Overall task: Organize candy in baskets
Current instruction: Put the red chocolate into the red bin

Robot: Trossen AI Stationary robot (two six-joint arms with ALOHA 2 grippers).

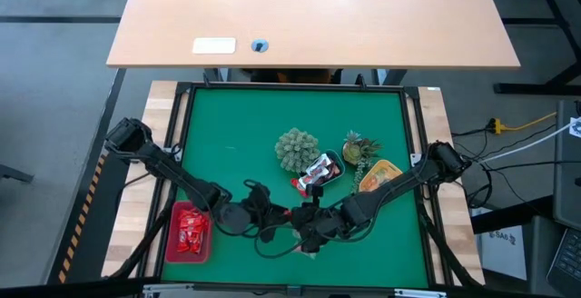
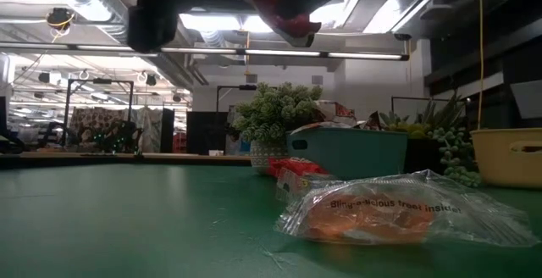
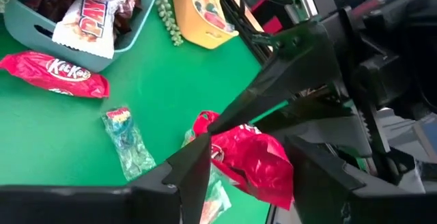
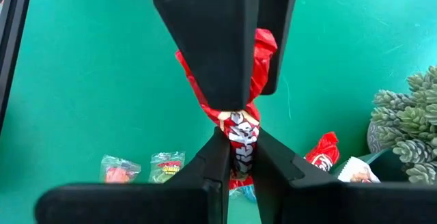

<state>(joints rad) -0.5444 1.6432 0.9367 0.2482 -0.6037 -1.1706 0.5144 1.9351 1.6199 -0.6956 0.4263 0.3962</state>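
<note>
A red wrapped candy [image 4: 254,67] hangs in the air above the green mat, between my two grippers near the table's front middle. My right gripper [image 4: 237,138] is shut on it. My left gripper [image 3: 249,183] faces it from the left, open, with a finger on each side of the wrapper's other end [image 3: 256,159]; I cannot tell if it touches. Lying on the mat are a red candy [image 3: 54,77], a greenish one [image 3: 128,142] and a clear-wrapped orange one [image 2: 398,214]. There are three baskets: red [image 1: 189,233], blue [image 1: 338,166] and yellow [image 1: 379,175]. My right gripper pinches the red wrapper's printed part [image 4: 240,130] between its two fingers. The fingers slant down from the table's right. The wrapper is lifted clear of the mat, and its crumpled free end [image 4: 263,50] reaches on past the fingertips to between the left gripper's fingers.
Two spiky green plants [image 1: 297,148] [image 1: 359,148] stand behind the blue basket. Small clear-wrapped candies [image 4: 119,169] [image 4: 167,166] lie on the mat under the grippers. The red basket at the front left holds red candies. The mat's far left part lies bare.
</note>
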